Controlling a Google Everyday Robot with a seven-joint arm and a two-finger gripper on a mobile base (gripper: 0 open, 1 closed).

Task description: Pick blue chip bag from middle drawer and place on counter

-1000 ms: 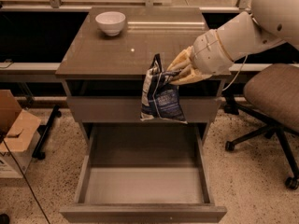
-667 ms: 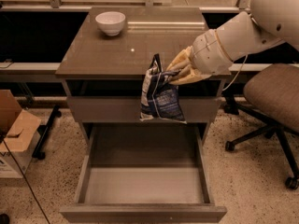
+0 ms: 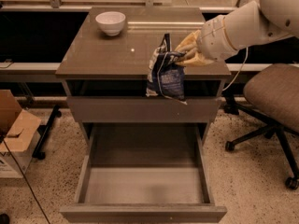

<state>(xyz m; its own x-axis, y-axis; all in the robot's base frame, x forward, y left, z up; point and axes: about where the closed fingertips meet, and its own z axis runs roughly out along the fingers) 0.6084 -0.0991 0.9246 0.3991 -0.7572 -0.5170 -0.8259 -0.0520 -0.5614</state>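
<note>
Counter [image 3: 107, 55] glossy and grey-brown, catching a pale streak of light, with a white bowl [image 3: 110, 22] near its back left corner. The gripper [image 3: 181, 56] hangs over the counter's front right part, its fingers clamped on the top of the blue chip bag [image 3: 166, 78], which dangles past the front edge (covering part of the shut drawer front [image 3: 107, 110] below). The middle drawer [image 3: 145, 188] stands pulled out, low down. Speckled floor [image 3: 252, 185] all around, an office chair [image 3: 275, 94] at right, a cardboard box [image 3: 16, 129] at left.
</note>
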